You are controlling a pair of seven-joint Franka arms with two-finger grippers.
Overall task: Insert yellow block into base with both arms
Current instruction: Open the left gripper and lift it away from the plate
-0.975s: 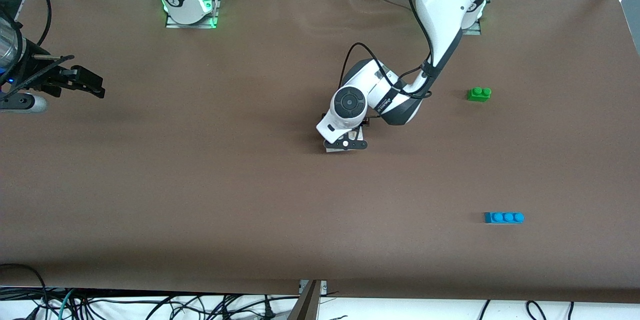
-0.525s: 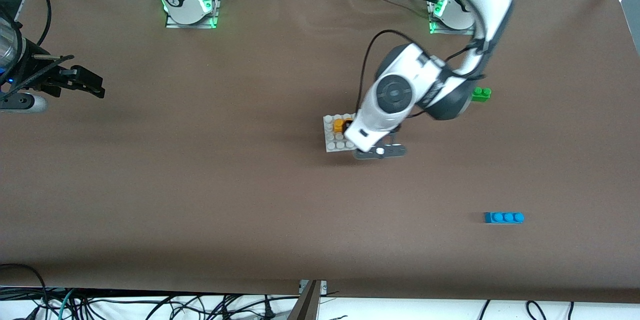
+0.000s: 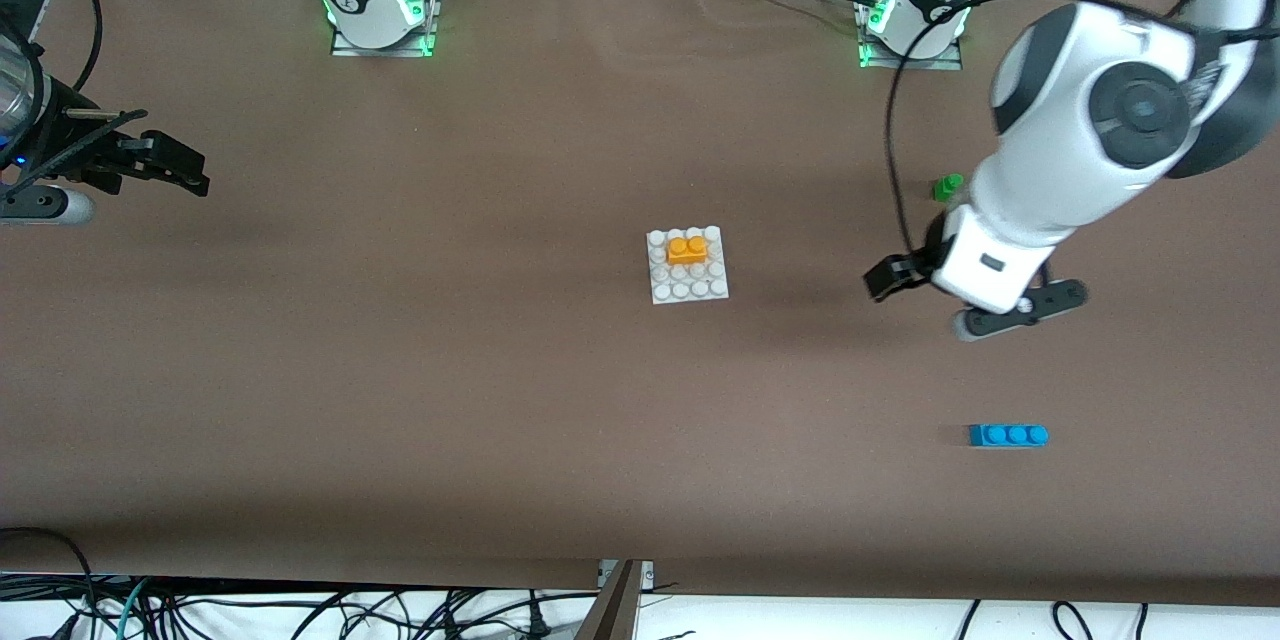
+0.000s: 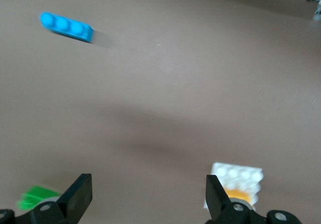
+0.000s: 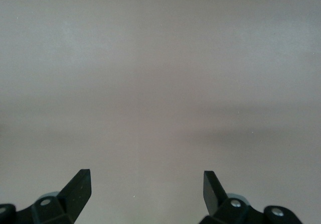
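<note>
— At mid-frame in the front view, the yellow block point(image 3: 688, 248) sits on the base point(image 3: 687, 288), studs up. We judge insertion done.

— Both end effectors gape empty: left end effector point(image 3: 905, 272) at frame right, right end effector point(image 3: 170, 165) waiting at frame's left edge.

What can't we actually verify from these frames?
- Green brick: front view, mostly covered by the left arm; left wrist view, blurred and partly covered by a gripper finger.
- Yellow block seating depth in the base: too small in front view; left wrist view blurs it and a finger covers part.
- Right gripper: its arm is cut off by the front view's edge.
</note>
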